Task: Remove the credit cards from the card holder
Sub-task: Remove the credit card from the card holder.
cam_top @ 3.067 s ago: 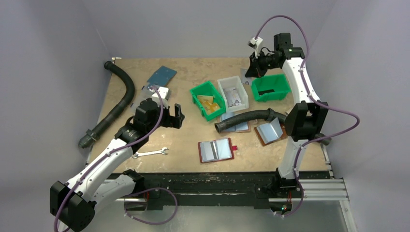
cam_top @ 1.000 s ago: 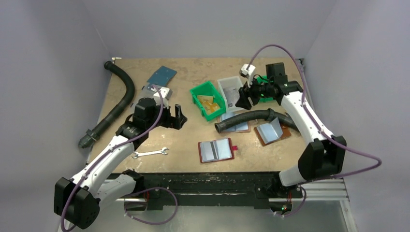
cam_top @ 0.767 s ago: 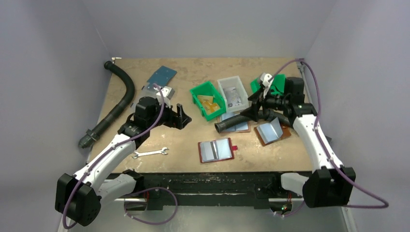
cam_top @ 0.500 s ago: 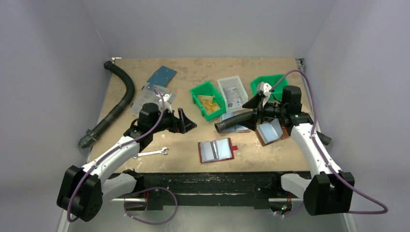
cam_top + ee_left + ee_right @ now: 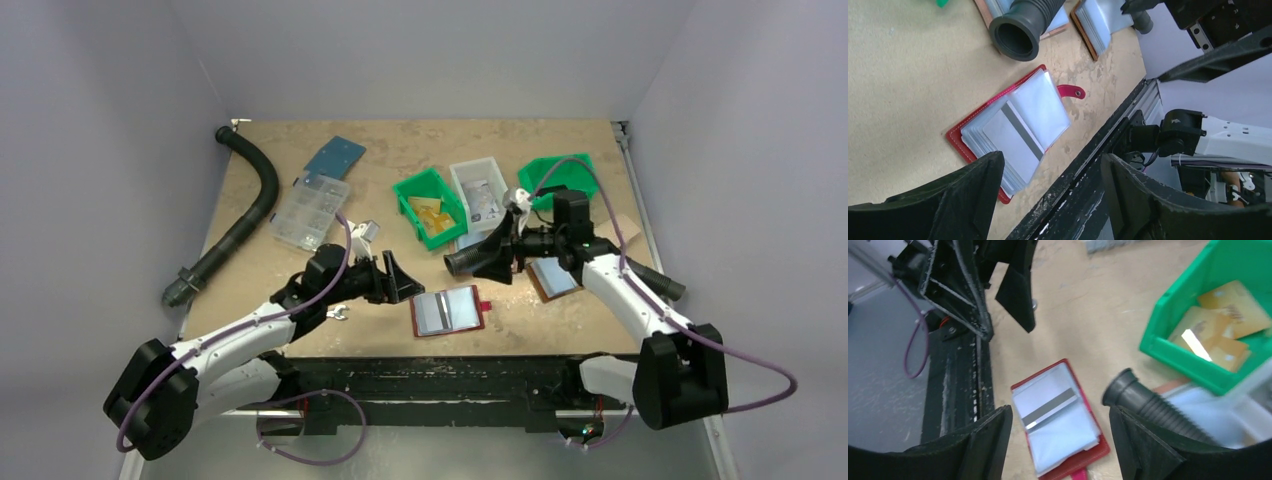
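Note:
The card holder [image 5: 447, 311] lies open and flat near the table's front edge, dark red with pale blue-grey pockets and a red tab [image 5: 485, 305] on its right. In the wrist views a pale card with a grey stripe [image 5: 1010, 136] [image 5: 1049, 408] shows in the card holder [image 5: 960, 140] [image 5: 1083, 460]. My left gripper [image 5: 400, 281] [image 5: 1052, 165] hovers open just left of the holder, nothing between its fingers. My right gripper [image 5: 495, 263] [image 5: 1060, 412] is open above and behind the holder's right side, also empty.
A black ribbed hose [image 5: 505, 244] lies just behind the holder, its mouth facing left. Behind are a green bin of yellow-orange bits [image 5: 430, 208], a clear bin [image 5: 482, 192] and another green bin [image 5: 556, 174]. Brown folders [image 5: 553, 277] lie right. A wrench [image 5: 340, 314] is under my left arm.
Both arms have swung down and inward to the card holder: the left from mid-left of the table, the right from over the back bins. The holder has not moved.

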Available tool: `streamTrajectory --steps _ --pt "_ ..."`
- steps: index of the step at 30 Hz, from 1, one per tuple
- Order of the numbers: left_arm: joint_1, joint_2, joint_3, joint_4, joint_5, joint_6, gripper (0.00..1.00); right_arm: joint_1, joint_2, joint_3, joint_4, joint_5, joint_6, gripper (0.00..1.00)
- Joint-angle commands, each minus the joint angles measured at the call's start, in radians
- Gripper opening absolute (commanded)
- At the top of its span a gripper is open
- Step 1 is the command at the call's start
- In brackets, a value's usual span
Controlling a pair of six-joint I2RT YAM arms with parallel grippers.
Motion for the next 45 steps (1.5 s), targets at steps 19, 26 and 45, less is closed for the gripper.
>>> streamTrajectory --steps 19,26,45 --pt "-0.21 0.081 -0.055 0.14 -0.297 -0.157 0.7 0.255 0.106 0.013 0.064 0.099 0.03 0.61" --pt "-0.221 0.062 -0.085 0.186 -0.321 -0.168 0.7 0.235 0.073 0.069 -0.063 0.063 -0.057 0.64" --pt "-0.224 0.137 -0.188 0.455 -0.264 -0.291 0.7 0.136 0.06 0.104 -0.21 0.039 -0.162 0.6"
